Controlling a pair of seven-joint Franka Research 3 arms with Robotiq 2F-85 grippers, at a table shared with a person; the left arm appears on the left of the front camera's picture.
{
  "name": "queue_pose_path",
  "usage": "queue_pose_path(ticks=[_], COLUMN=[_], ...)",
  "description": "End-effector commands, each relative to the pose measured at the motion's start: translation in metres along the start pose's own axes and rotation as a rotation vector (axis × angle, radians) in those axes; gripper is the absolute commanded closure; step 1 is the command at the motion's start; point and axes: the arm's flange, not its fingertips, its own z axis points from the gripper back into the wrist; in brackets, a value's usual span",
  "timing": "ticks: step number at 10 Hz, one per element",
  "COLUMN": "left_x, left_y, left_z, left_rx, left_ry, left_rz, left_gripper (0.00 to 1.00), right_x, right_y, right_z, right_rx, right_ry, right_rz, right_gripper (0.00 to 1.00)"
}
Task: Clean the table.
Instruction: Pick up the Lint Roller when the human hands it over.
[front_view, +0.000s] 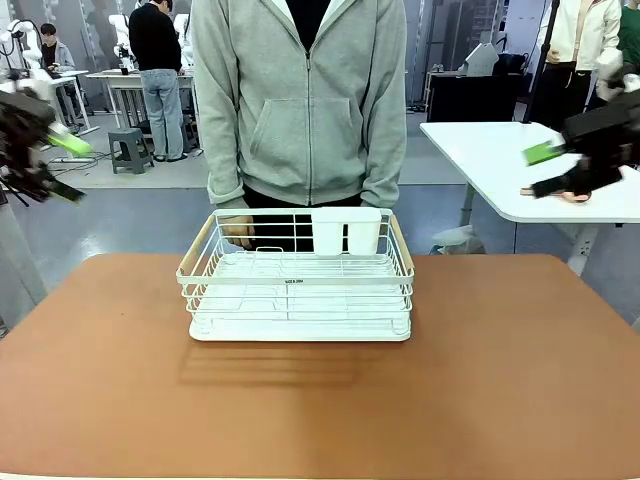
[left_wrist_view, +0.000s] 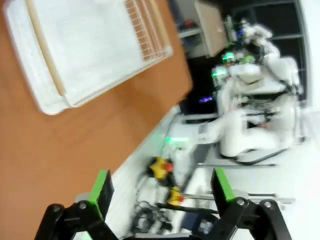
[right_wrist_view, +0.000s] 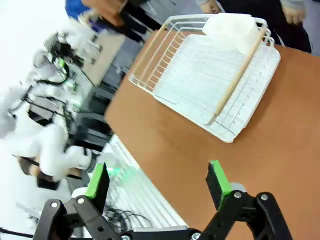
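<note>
The reddish-brown table (front_view: 520, 380) spans the front view. A white wire dish rack (front_view: 300, 300) with a white cup holder (front_view: 346, 231) stands at its middle. My left gripper (front_view: 68, 167) hovers open and blurred off the table's far left, above table height. Off the far right, my right gripper (front_view: 542, 171) also hangs open in the air. In the left wrist view the open left gripper (left_wrist_view: 161, 185) looks down past the table (left_wrist_view: 60, 150) and the rack (left_wrist_view: 90, 50). In the right wrist view the open right gripper (right_wrist_view: 157, 180) sits off the table's right side, short of the rack (right_wrist_view: 210, 80).
A person in a grey hoodie stands behind the rack, one hand (front_view: 237, 232) at its far left corner. A white-topped table (front_view: 490, 160) stands at the back right. Yellow stop-button boxes (left_wrist_view: 159, 168) and cables lie beyond the table's near edge.
</note>
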Motion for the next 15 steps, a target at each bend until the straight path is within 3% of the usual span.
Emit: queue_pose_path(ticks=[1, 6, 10, 11, 15], left_x=[0.014, -0.037, -0.039, -0.035, -0.043], left_y=[0.032, 0.091, 0.098, 0.093, 0.103], left_z=[0.057, 0.167, 0.173, 0.166, 0.175], left_rx=[-0.108, -0.073, -0.031, 0.004, -0.045], left_ry=[-0.082, -0.173, -0.192, -0.195, -0.194], left_rz=[0.122, 0.201, 0.235, 0.246, 0.234], left_gripper=[0.00, 0.00, 0.00, 0.00, 0.00], right_x=[-0.018, -0.074, -0.086, -0.096, -0.096], right_y=[-0.028, -0.087, -0.109, -0.108, -0.108], right_z=[0.038, 0.137, 0.145, 0.154, 0.154], right_rx=[0.038, 0.089, 0.103, 0.079, 0.079], right_ry=[-0.082, -0.232, -0.294, -0.271, -0.271], right_rz=[-0.115, -0.276, -0.332, -0.365, -0.365], right_gripper=[0.00, 0.00, 0.00, 0.00, 0.00])
